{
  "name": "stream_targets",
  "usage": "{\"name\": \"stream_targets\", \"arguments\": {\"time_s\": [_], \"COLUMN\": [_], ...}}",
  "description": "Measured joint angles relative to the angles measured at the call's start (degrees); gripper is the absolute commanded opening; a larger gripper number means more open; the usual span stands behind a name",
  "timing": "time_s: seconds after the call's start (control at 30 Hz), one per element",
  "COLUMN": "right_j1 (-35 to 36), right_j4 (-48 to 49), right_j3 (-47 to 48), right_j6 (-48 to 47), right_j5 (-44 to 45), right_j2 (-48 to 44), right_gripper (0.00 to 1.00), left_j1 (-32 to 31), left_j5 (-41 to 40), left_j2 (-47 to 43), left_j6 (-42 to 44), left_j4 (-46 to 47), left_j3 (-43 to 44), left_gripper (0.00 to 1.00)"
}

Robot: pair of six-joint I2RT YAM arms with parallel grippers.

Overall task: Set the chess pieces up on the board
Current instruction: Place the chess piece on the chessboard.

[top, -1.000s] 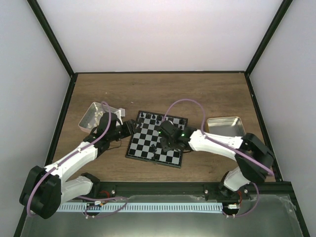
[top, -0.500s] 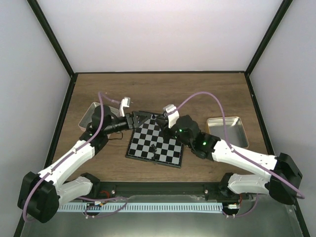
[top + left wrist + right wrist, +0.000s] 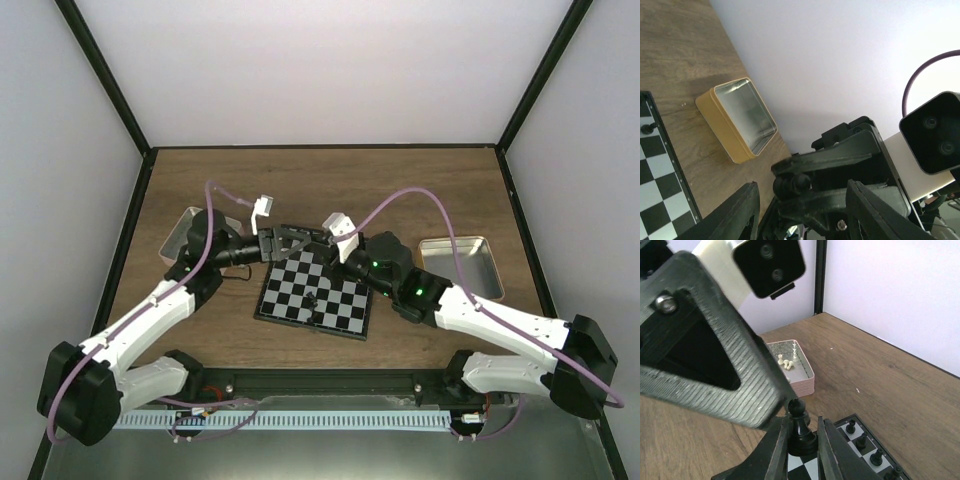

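Note:
The board [image 3: 330,300] lies mid-table, with one black piece [image 3: 312,298] near its middle. My right gripper [image 3: 802,432] is shut on a black pawn [image 3: 800,426] and holds it upright above the board's far edge. My left gripper [image 3: 802,192] is open, its jaws apart on either side of the right fingers [image 3: 840,155] and the pawn [image 3: 796,184]. One left finger [image 3: 715,365] nearly touches the pawn's head. Both grippers meet in the top view, left [image 3: 293,240] and right [image 3: 322,240]. Several black pieces [image 3: 876,456] stand on the board's edge row.
A pinkish tin [image 3: 185,232] with cream-white pieces [image 3: 786,361] sits left of the board. A tan-rimmed tin [image 3: 455,262] sits to the right and also shows in the left wrist view [image 3: 737,120]. White walls enclose the table.
The right gripper has risen from the board's middle with the pawn and swung to the far edge. The left gripper has moved right to meet it.

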Motion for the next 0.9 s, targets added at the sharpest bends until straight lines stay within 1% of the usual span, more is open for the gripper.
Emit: {"name": "stream_targets", "arguments": {"time_s": [0.07, 0.23, 0.33, 0.4, 0.47, 0.5, 0.6, 0.67, 0.7, 0.77, 0.83, 0.9], "right_j1": [0.0, 0.0, 0.0, 0.0, 0.0, 0.0, 0.0, 0.0, 0.0, 0.0, 0.0, 0.0], "right_j4": [-0.1, -1.4, -2.0, -2.3, -2.4, -2.5, -2.6, -3.1, -3.3, -4.2, -4.3, -4.5], "right_j3": [0.0, 0.0, 0.0, 0.1, 0.2, 0.2, 0.6, 1.2, 1.2, 1.2, 1.1, 0.3], "right_j6": [-1.0, -2.9, -3.5, -3.7, -3.7, -3.6, -3.0, -1.7, -0.9, 0.3, 1.7, 3.5], "right_j5": [-0.9, -2.3, -2.3, -2.1, -2.0, -1.9, -1.6, -1.3, -1.1, -0.4, 0.4, 1.5], "right_j2": [0.0, 0.0, 0.2, 0.3, 0.6, 0.7, 1.5, 2.3, 2.4, 2.5, 2.4, 1.6], "right_gripper": [0.11, 0.11, 0.11, 0.11, 0.14, 0.19, 0.5, 0.64, 0.68, 0.72, 0.74, 0.75], "left_j1": [0.0, 0.0, 0.0, 0.2, 0.2, 0.3, 0.3, 0.0, 0.0, -0.1, -0.1, -0.1], "left_j5": [0.1, -0.1, -0.5, -0.8, -1.0, -1.1, -1.7, -2.4, -3.5, -7.5, -12.7, -20.2], "left_j2": [0.3, 1.0, 1.7, 1.8, 1.9, 1.9, 1.9, 1.7, 1.5, 0.8, 0.1, -0.2], "left_j6": [-0.4, -1.0, -0.9, -0.5, 0.0, 0.1, 0.5, 1.7, 2.5, 5.0, 7.8, 10.8], "left_j4": [0.8, 1.3, 1.0, 0.7, 0.6, 0.4, 0.0, -1.1, -2.3, -6.0, -10.1, -14.7], "left_j3": [0.0, 0.0, -0.1, -0.1, -0.3, -0.3, -0.4, -0.3, -0.3, -0.1, 0.5, 1.3], "left_gripper": [0.38, 0.17, 0.07, 0.04, 0.04, 0.04, 0.04, 0.04, 0.04, 0.04, 0.04, 0.04]}}
